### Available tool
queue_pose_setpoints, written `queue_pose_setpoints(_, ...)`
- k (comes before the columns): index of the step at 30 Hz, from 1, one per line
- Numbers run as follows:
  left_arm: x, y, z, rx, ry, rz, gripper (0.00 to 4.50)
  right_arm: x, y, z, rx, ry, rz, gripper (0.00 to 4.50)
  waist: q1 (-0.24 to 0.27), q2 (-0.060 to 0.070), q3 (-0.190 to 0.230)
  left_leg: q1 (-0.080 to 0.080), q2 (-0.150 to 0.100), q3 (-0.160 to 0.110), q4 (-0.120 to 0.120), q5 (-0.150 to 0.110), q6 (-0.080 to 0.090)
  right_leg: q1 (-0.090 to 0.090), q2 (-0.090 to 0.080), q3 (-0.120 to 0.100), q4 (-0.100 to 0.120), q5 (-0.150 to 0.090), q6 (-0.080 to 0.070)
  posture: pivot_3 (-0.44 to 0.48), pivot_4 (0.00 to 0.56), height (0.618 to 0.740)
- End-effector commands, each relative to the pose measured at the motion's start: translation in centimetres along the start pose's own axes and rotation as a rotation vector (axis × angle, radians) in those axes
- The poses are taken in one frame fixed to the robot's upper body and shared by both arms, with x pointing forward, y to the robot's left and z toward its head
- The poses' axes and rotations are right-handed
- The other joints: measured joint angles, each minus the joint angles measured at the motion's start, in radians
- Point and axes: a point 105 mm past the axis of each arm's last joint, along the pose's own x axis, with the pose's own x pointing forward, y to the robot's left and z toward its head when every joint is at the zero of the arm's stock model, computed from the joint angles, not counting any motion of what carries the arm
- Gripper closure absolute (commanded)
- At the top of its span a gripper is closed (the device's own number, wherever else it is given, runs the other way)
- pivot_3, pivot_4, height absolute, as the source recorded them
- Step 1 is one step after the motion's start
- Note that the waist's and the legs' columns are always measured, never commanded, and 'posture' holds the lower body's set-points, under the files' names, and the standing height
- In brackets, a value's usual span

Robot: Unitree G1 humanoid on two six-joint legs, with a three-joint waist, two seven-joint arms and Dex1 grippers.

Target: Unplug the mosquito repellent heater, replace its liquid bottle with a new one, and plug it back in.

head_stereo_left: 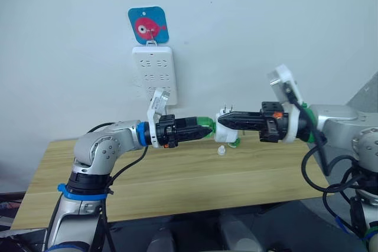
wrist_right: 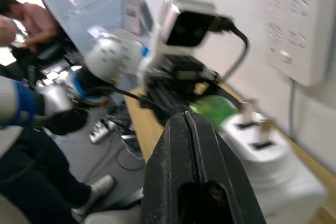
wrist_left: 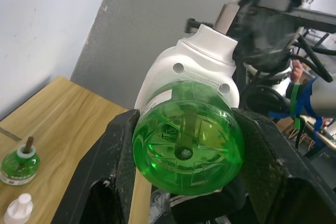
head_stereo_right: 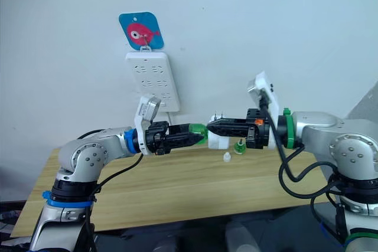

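Left end effector clamped on green bottle, right end effector closed on nothing beside mosquito repellent heater — held above table

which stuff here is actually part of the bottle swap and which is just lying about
Part of the job:
- mosquito repellent heater, held up by its bottle
- green bottle in the heater, gripped by the left hand
- second green bottle on the table
- white cap
- power strip on the wall

Lying about:
- fish card above the strip
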Motion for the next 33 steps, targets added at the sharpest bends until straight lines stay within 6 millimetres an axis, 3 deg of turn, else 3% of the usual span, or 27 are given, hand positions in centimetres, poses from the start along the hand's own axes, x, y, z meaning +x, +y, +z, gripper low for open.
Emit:
queue_pose_setpoints(1, -0.2, -0.2, 1.6, 0.000, -0.071, -0.003, 2.15, -0.9, 1.0, 1.8, -0.042, -0.073, 0.015, 3.55, 0.000, 0.000, 0.000, 0.000, 0.000, 0.000, 0.000, 0.000, 0.000, 0.000, 0.000, 0.000, 0.000, 0.000, 0.000, -0.206, 0.062, 0.740)
queue_pose_setpoints(5, -0.4, 0.1, 2.0, -0.062, -0.122, 0.000, 2.15, -2.0, 1.2, 2.0, -0.014, -0.110, -0.016, 2.06, 0.000, 0.000, 0.000, 0.000, 0.000, 0.000, 0.000, 0.000, 0.000, 0.000, 0.000, 0.000, 0.000, 0.000, 0.000, -0.219, 0.062, 0.740)
queue_pose_setpoints(9, -0.8, -0.3, 2.2, -0.131, -0.139, -0.039, 2.15, -3.5, -0.4, 0.8, 0.015, -0.103, -0.145, 0.53, -0.001, 0.000, 0.000, 0.000, 0.000, 0.000, 0.000, 0.000, 0.000, 0.000, 0.000, 0.000, -0.001, 0.000, 0.000, -0.229, 0.060, 0.740)
queue_pose_setpoints(11, -1.0, -0.9, 2.0, -0.150, -0.116, -0.073, 2.15, -4.0, -1.0, 0.1, 0.024, -0.085, -0.182, 0.00, -0.001, 0.000, 0.000, 0.000, 0.000, 0.001, 0.000, 0.000, 0.000, 0.000, 0.000, 0.000, 0.000, 0.000, 0.000, -0.235, 0.060, 0.740)
queue_pose_setpoints(13, -1.1, -1.1, 1.9, -0.157, -0.108, -0.084, 2.15, -4.1, -1.1, -0.2, 0.024, -0.079, -0.190, 0.00, -0.002, 0.000, 0.000, 0.000, 0.000, 0.001, 0.000, 0.000, 0.000, 0.000, 0.000, 0.001, 0.000, 0.000, 0.000, -0.235, 0.060, 0.740)
queue_pose_setpoints(15, -1.1, -1.1, 2.1, -0.149, -0.106, -0.089, 2.15, -4.2, -2.9, -1.1, 0.061, -0.072, -0.269, 0.00, -0.004, 0.000, 0.000, 0.000, 0.000, 0.001, 0.000, 0.000, 0.000, 0.000, 0.000, 0.001, 0.000, 0.000, 0.000, -0.240, 0.064, 0.740)
queue_pose_setpoints(18, -0.9, -1.0, 2.2, -0.136, -0.111, -0.082, 2.15, -4.2, -3.8, -1.7, 0.080, -0.073, -0.304, 0.00, -0.004, 0.000, 0.000, 0.000, 0.000, 0.001, 0.000, 0.000, 0.000, 0.000, 0.000, 0.001, 0.000, 0.000, 0.000, -0.238, 0.063, 0.740)
queue_pose_setpoints(27, -0.5, -1.3, 2.7, -0.092, -0.133, -0.079, 2.15, -4.9, -2.7, -0.8, 0.062, -0.081, -0.259, 0.00, -0.002, 0.000, 0.000, -0.001, 0.000, 0.001, 0.000, 0.000, 0.000, -0.001, 0.000, 0.001, -0.001, 0.000, 0.000, -0.230, 0.054, 0.740)
queue_pose_setpoints(33, -0.5, -2.2, 2.8, -0.079, -0.107, -0.127, 2.15, -4.7, -1.9, -1.6, 0.199, -0.073, -0.189, 0.00, -0.003, 0.000, -0.001, -0.001, 0.000, 0.001, 0.000, 0.000, 0.000, -0.001, 0.000, 0.001, -0.001, 0.000, 0.000, -0.231, 0.048, 0.740)
